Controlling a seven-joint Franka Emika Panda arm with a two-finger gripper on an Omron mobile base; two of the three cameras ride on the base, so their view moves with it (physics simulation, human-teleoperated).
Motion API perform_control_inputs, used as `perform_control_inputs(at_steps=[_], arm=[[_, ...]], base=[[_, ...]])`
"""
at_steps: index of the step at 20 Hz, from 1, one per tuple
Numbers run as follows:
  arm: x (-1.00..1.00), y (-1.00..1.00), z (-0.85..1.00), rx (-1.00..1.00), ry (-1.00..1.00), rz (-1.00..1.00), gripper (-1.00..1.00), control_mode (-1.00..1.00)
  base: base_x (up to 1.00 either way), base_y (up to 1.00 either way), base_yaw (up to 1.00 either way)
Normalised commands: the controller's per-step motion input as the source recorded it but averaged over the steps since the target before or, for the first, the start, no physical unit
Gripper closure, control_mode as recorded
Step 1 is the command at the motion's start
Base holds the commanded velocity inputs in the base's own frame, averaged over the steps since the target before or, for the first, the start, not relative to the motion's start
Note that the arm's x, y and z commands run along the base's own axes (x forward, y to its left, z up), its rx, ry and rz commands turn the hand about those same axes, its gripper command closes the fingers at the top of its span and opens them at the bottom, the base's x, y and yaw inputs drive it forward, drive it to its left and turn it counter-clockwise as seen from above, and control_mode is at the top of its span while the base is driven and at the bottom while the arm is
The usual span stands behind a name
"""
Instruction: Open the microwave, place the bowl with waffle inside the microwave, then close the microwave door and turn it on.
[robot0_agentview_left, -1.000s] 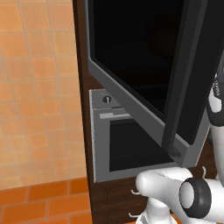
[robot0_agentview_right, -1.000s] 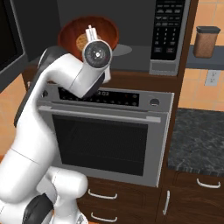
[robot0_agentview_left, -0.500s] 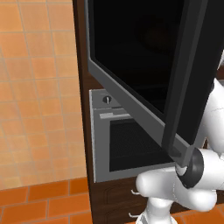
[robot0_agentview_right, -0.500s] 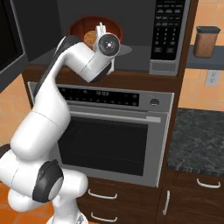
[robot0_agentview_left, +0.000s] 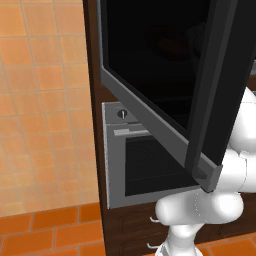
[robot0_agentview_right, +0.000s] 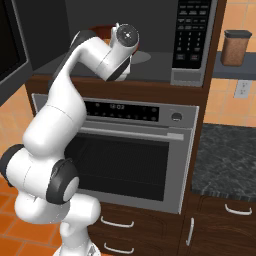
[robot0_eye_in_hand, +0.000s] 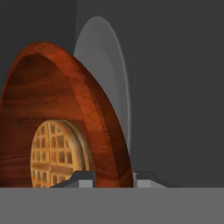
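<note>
Your gripper (robot0_eye_in_hand: 113, 176) sits inside the microwave (robot0_agentview_right: 150, 45) cavity, and in the hand view its 2 dark fingertips (robot0_eye_in_hand: 85, 178) straddle the near rim of the wooden bowl (robot0_eye_in_hand: 57, 118), one tip on the inner face, one on the outer wall. Jaws look narrow and pinched on that rim; I read it as holding the bowl, though contact itself is hard to confirm. The waffle (robot0_eye_in_hand: 57, 153) lies in the bowl's hollow, close to the inner fingertip. Past the bowl's rim you see the pale glass turntable (robot0_eye_in_hand: 107, 74), so the bowl is over or just at the plate. Key relation: turntable lies straight ahead of the tool, beyond the bowl. The microwave door (robot0_agentview_left: 165, 75) stands swung wide open on the arm's left side, clear of the opening. The oven (robot0_agentview_right: 135, 150) sits directly below. Likely next: set down, release, back straight out.
</note>
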Motion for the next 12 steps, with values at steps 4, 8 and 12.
perform_control_inputs(at_steps=[4, 8, 12], arm=[[0.18, 0.00, -0.07, 0.00, 0.10, 0.00, 1.00, -1.00], [0.37, 0.06, -0.06, 0.00, 0.08, 0.00, 1.00, -1.00], [0.69, 0.21, -0.08, 0.00, 0.10, 0.00, 1.00, -1.00]], base=[[0.00, 0.00, 0.00], [0.00, 0.00, 0.00], [0.00, 0.00, 0.00]])
